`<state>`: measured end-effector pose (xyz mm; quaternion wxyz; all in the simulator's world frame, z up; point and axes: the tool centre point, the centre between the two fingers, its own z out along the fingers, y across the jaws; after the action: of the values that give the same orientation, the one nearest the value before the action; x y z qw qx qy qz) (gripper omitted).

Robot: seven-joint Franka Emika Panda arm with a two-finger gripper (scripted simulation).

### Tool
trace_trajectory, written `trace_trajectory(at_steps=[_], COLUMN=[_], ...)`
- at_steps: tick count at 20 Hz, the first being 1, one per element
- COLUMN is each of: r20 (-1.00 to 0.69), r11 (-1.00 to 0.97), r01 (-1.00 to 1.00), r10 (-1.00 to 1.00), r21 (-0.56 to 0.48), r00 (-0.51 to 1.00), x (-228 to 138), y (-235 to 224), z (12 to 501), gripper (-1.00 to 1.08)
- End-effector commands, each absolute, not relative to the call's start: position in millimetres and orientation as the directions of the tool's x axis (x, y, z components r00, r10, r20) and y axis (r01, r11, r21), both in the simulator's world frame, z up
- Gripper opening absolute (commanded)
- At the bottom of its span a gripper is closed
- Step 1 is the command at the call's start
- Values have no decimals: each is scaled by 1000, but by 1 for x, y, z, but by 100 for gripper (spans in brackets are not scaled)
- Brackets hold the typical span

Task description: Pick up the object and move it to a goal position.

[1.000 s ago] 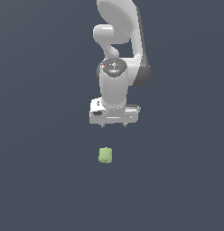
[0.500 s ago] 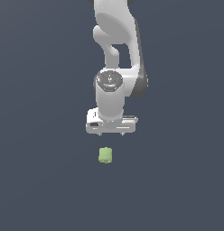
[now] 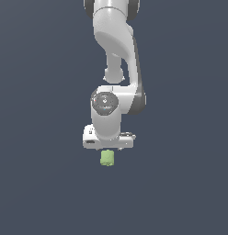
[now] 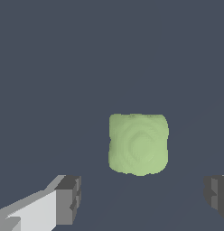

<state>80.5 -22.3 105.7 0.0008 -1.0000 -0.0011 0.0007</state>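
The object (image 3: pixel 107 158) lies on the dark counter (image 3: pixel 37 183), and we judge that the task is only at its start: nothing is picked up yet, and no goal mark shows in either view. In the exterior view the object sits just under the tool (image 3: pixel 108 149), not covered by the white body of it. In the wrist view the object (image 4: pixel 138 144) is ahead of the two grey fingertips (image 4: pixel 68 200), roughly in the middle between them, and it touches neither one. The tool (image 4: pixel 143 198) is spread wide, much wider than the object, so we think the descent is not finished. What is left, in our judgement, is to lower more, to close on the object, to lift it and to carry it to the goal. The object is small and light green, with a rounded square outline from above and a lumpy, slightly hollowed top. It looks short and stands upright.
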Motion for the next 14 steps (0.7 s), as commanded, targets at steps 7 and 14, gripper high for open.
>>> trace_trajectory(at_steps=[7,14], r20=[0,-1], r11=[-1000,-1000], r01=[-7,-8], r10=[-7,-8], r21=[0,0], r00=[1000,1000], x=[96,96], y=[-30,-31], z=[91,86], gripper=[100,100])
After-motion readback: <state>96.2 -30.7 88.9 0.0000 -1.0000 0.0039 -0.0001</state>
